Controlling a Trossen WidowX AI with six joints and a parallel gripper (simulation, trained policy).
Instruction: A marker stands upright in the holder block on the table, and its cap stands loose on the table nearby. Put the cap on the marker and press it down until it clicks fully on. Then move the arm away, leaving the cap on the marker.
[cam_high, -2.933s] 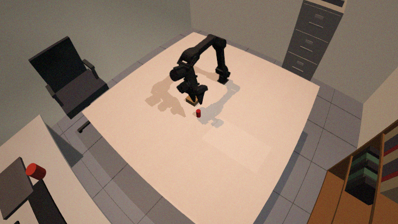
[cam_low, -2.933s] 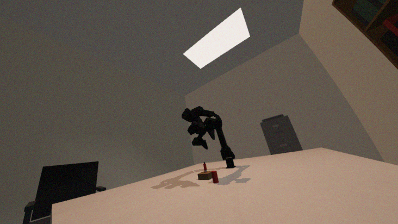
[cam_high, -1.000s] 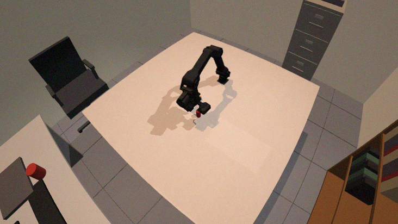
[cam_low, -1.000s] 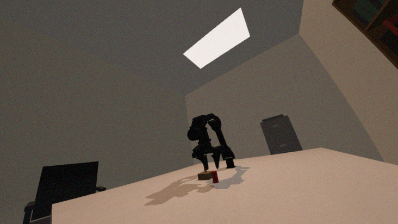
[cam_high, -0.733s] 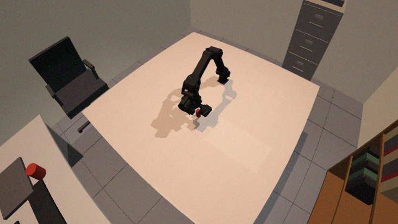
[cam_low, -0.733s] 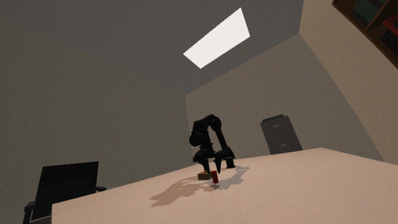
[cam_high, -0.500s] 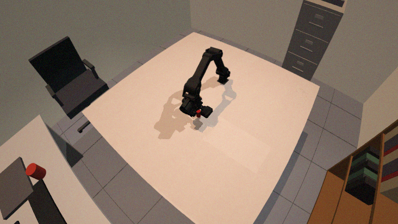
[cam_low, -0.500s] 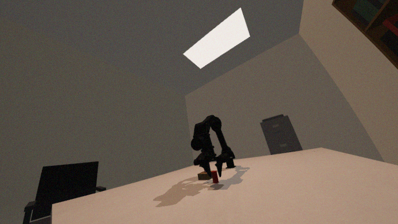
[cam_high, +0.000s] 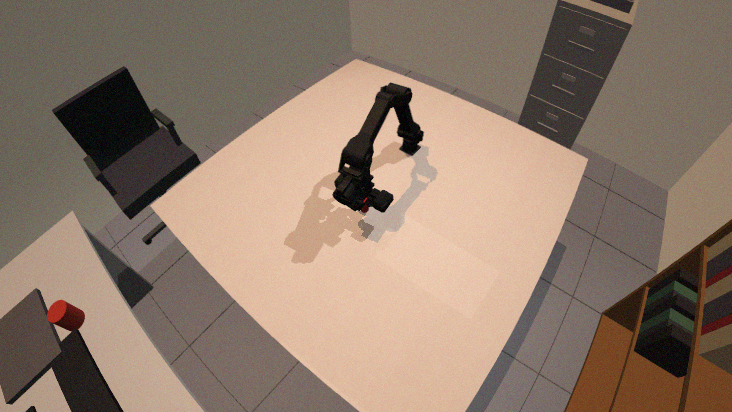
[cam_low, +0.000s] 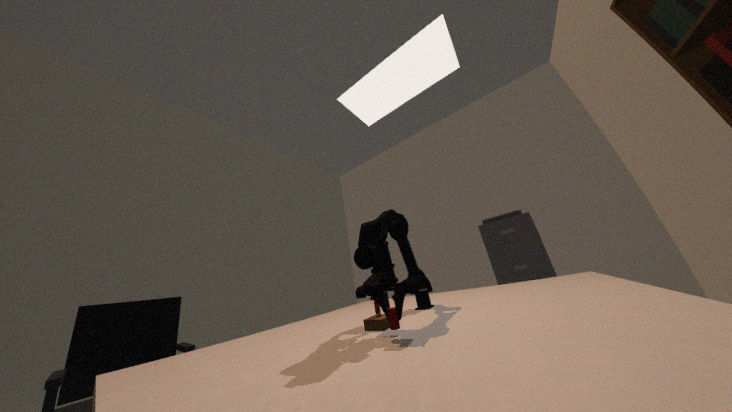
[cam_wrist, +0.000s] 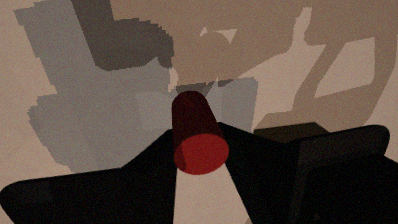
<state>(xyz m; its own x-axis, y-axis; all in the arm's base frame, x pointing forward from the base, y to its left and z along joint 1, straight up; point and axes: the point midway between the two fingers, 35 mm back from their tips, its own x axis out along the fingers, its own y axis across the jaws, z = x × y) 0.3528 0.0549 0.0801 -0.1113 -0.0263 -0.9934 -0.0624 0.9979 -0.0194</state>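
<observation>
Cap (cam_high: 364, 208) (cam_low: 393, 318) (cam_wrist: 201, 154) clamped in the hand (cam_high: 364, 200) (cam_low: 392, 310) (cam_wrist: 195, 132), low over the counter (cam_high: 435, 327) (cam_low: 461, 358) (cam_wrist: 20, 130), beside the holder block (cam_low: 375, 323) (cam_wrist: 292, 132); grasping seems done, so next calls for lifting, then centring above the marker (cam_low: 377, 308).

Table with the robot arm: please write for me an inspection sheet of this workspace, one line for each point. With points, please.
Surface: pale table top (cam_high: 435, 327) (cam_low: 512, 348), shadows across it.
Cap: red cap (cam_high: 364, 208) (cam_low: 393, 318) (cam_wrist: 201, 154), between the fingers, off the marker.
Marker: red marker (cam_low: 377, 307), upright in the holder block.
Holder block: brown block (cam_low: 375, 323), on the table beside the cap.
Clutter: nothing seen on the table; a red cylinder (cam_high: 66, 315) is on a separate desk.
Gripper: the gripper (cam_high: 364, 202) (cam_low: 391, 312) (cam_wrist: 195, 132) is shut on the cap.
Cables: nothing seen.
Surroundings: office chair (cam_high: 148, 153) (cam_low: 122, 337), filing cabinet (cam_high: 563, 76) (cam_low: 517, 250), bookshelf (cam_high: 640, 317).
</observation>
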